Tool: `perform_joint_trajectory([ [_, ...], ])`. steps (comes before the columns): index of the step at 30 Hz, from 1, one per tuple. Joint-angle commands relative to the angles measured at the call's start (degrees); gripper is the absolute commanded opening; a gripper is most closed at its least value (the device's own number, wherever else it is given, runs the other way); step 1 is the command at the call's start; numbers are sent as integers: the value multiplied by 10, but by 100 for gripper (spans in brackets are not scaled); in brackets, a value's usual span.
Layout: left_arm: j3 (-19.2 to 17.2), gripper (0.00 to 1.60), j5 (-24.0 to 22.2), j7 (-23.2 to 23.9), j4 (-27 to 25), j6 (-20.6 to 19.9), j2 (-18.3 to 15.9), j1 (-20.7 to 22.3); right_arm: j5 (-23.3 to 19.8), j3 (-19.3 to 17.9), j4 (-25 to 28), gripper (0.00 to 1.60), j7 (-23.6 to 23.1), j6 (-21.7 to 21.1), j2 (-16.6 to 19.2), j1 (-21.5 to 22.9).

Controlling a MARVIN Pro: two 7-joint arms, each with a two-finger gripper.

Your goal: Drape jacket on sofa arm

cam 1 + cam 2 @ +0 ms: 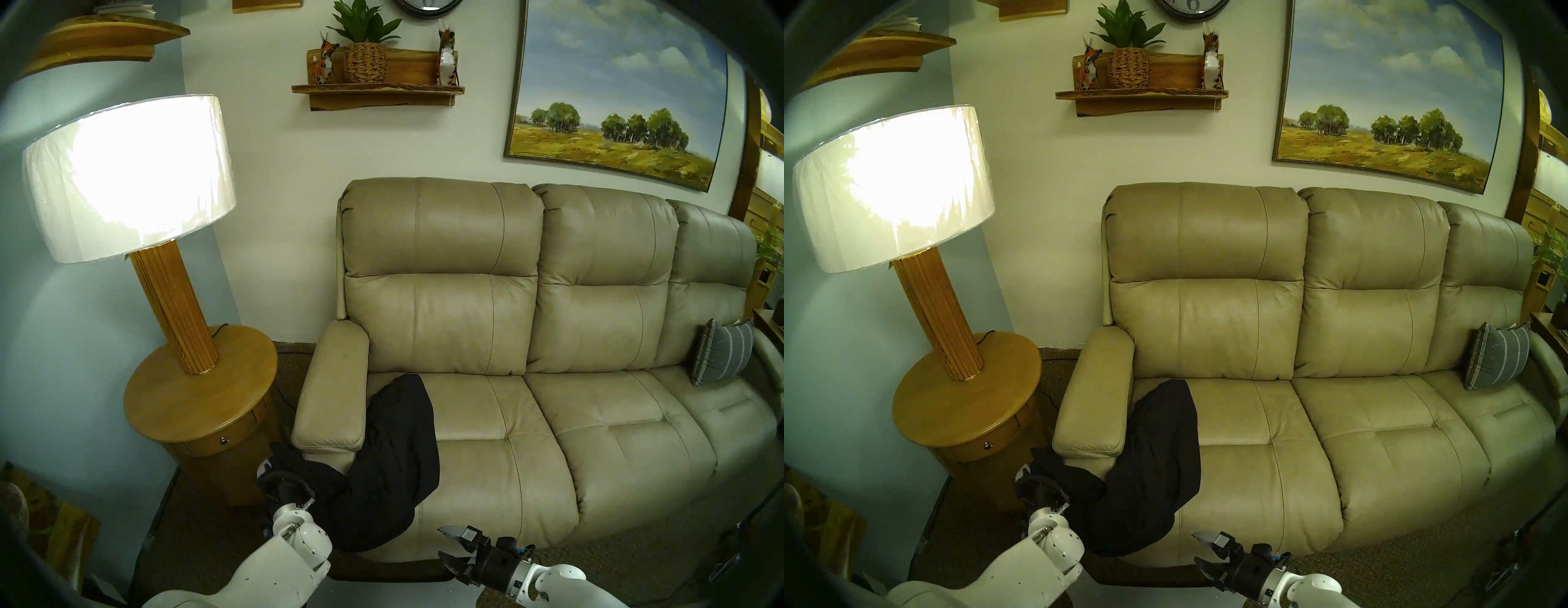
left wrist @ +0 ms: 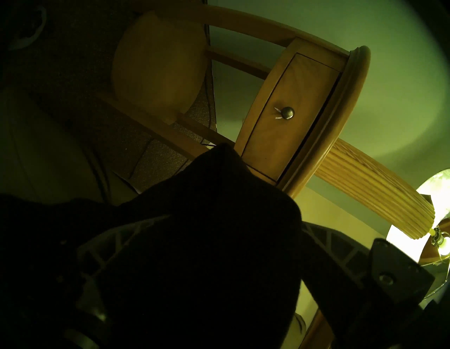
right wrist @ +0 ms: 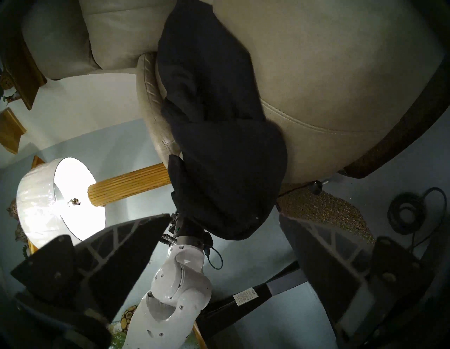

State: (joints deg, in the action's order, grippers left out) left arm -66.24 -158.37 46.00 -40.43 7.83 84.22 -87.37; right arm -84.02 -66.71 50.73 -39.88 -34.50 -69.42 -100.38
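The black jacket (image 1: 394, 458) lies crumpled on the left seat cushion, beside the beige sofa arm (image 1: 335, 390), and hangs over the seat's front edge. One end is pulled left, below the arm's rounded front. My left gripper (image 1: 278, 460) is shut on that end, low in front of the sofa arm; the fabric (image 2: 207, 231) hides its fingertips. My right gripper (image 1: 443, 542) is open and empty, in front of the seat's front edge, just right of the hanging jacket (image 3: 219, 121). The top of the sofa arm (image 1: 1098, 390) is bare.
A round wooden side table (image 1: 199, 395) with a lit lamp (image 1: 127, 178) stands close to the left of the sofa arm; its drawer (image 2: 287, 114) is near my left gripper. A grey striped pillow (image 1: 721, 356) sits at the sofa's far right. A cable coil (image 3: 411, 212) lies on the floor.
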Motion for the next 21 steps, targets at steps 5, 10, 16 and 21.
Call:
perform_joint_trajectory([
  [5, 50, 0, 25, 48, -70, 17, 9, -61, 18, 27, -40, 160, 38, 21, -72, 43],
  [10, 73, 0, 37, 52, -113, 23, 3, -59, 25, 36, -52, 160, 41, 27, -89, 49],
  [16, 90, 0, 55, 32, -127, 61, 31, 4, 29, 35, -57, 160, 39, 28, -84, 47],
  [21, 62, 0, 60, 2, -173, 86, 47, 24, 34, 36, -62, 160, 38, 28, -75, 38],
])
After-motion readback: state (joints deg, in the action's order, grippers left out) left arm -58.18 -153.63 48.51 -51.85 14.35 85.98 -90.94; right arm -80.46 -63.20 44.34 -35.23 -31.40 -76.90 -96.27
